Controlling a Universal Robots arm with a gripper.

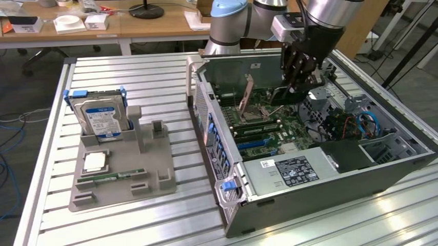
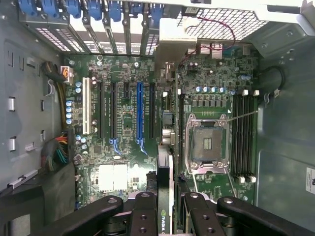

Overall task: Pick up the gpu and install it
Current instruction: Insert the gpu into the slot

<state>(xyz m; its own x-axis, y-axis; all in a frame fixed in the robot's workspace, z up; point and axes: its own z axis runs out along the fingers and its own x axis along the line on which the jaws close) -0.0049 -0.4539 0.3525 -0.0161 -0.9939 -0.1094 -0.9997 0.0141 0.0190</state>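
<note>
"While the card hangs in the grip like this, where exactly is it?"

"The gpu (image 2: 165, 177) stands edge-on between the fingers (image 2: 143, 216) of the gripper (image 2: 167, 199). They're drawn in narrow and pinch its two flat faces. Its free length runs out past the fingertips, over the motherboard (image 2: 123, 142). Whether it touches the board, I can't tell."

"How should it handle?"

"Light and stiff, I'd judge, but fragile, with bare components and a contact edge that shouldn't be squeezed. The flat faces near the upper edge look the safest hold, roughly where the pads sit."

"And the containers?"

"The computer case (image 1: 321, 205) lies open on its side around the fingers. Beneath them a long blue slot (image 2: 139, 115) sits just to one side of the card and an open processor socket (image 2: 206, 142) to the other. A silver power supply (image 1: 294, 169) and blue cables (image 1: 370, 123) lie farther off. Well away from the fingers, outside the case, a grey tray (image 1: 116, 201) holds a hard drive (image 1: 102, 120) upright, a processor chip (image 1: 94, 163) flat in a recess and a green memory stick (image 1: 113, 178) in its groove."
</note>
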